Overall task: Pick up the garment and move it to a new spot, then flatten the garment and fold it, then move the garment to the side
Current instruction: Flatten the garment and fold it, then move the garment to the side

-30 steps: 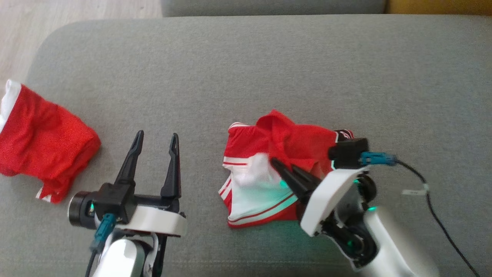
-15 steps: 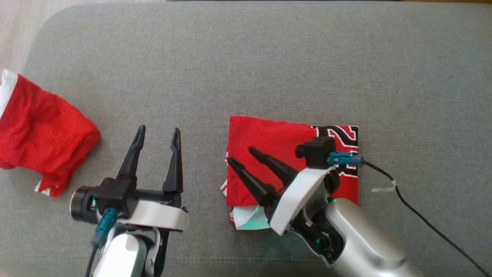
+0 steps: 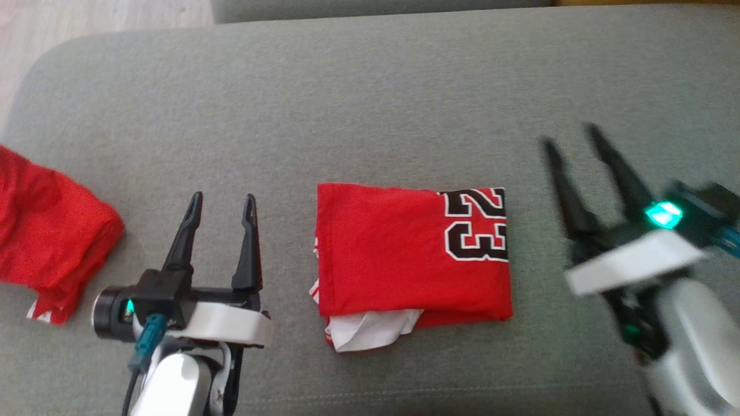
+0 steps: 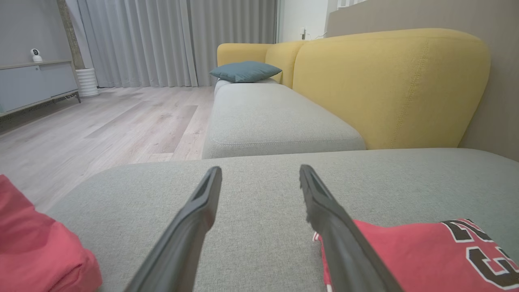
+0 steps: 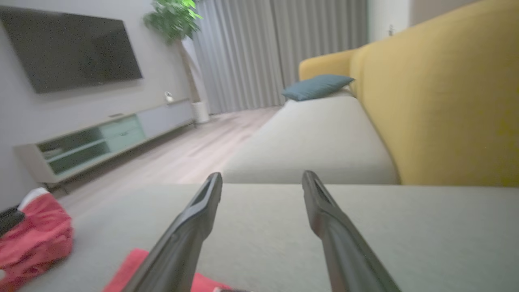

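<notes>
A folded red garment (image 3: 404, 260) bearing a black 23 is lying flat on the grey sofa seat (image 3: 370, 98), with a white edge poking out at its near side. My left gripper (image 3: 223, 197) is hovering just left of it, fingers spread and empty. My right gripper (image 3: 568, 134) is hanging to its right, equally spread and holding nothing. Another red cloth (image 3: 52, 242) is sitting far left.

Right gripper (image 3: 568, 134) blurred; red cloth (image 3: 52, 242), perhaps another garment, cut off left
</notes>
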Robot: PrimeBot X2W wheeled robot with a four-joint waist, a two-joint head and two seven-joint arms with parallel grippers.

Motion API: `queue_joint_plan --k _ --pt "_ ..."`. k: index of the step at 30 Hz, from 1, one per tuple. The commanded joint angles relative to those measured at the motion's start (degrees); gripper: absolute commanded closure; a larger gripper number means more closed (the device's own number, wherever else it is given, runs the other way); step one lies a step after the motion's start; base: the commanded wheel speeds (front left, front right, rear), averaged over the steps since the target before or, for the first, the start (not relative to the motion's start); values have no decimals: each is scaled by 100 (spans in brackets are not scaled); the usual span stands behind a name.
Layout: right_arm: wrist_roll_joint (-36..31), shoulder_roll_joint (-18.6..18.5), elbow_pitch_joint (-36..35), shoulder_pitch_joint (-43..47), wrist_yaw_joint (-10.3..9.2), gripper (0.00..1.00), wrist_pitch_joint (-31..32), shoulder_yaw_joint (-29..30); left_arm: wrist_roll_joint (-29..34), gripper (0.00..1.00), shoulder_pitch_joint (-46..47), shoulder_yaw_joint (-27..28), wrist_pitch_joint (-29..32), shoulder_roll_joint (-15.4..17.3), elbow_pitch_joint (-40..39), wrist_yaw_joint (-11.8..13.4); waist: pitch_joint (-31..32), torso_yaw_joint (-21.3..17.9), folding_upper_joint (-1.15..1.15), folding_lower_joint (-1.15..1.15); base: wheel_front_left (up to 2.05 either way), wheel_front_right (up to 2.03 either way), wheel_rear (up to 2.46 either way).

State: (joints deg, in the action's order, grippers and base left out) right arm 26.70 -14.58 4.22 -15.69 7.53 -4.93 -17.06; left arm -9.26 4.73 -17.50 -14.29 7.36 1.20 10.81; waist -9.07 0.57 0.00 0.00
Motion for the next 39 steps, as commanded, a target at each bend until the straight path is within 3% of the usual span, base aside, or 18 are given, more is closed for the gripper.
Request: queue_joint_plan --k 1,2,4,9,22,39 --pt "-155 -71 -299 239 -4 0 83 254 -38 0 65 271 -61 117 -210 60 55 -88 0 0 0 0 0" --pt "-333 -85 -458 554 -4 0 205 726 -51 0 28 305 -54 153 -200 81 101 -149 0 0 0 0 0" --pt "-474 -55 -622 845 -4 0 326 1083 -62 0 -19 337 -43 188 -189 105 157 -204 0 0 0 0 0" --pt "-691 145 -1023 1387 -4 0 568 1487 -111 0 -232 412 -16 252 -224 181 344 -317 0 0 0 0 0" --pt "-922 541 -1475 2191 -4 0 933 1608 -175 0 -857 479 96 456 -328 286 877 -293 0 0 0 0 0" --pt "-1010 681 -1645 2476 -4 0 1128 1677 -137 0 -1074 380 243 578 -417 358 1015 -300 0 0 0 0 0"
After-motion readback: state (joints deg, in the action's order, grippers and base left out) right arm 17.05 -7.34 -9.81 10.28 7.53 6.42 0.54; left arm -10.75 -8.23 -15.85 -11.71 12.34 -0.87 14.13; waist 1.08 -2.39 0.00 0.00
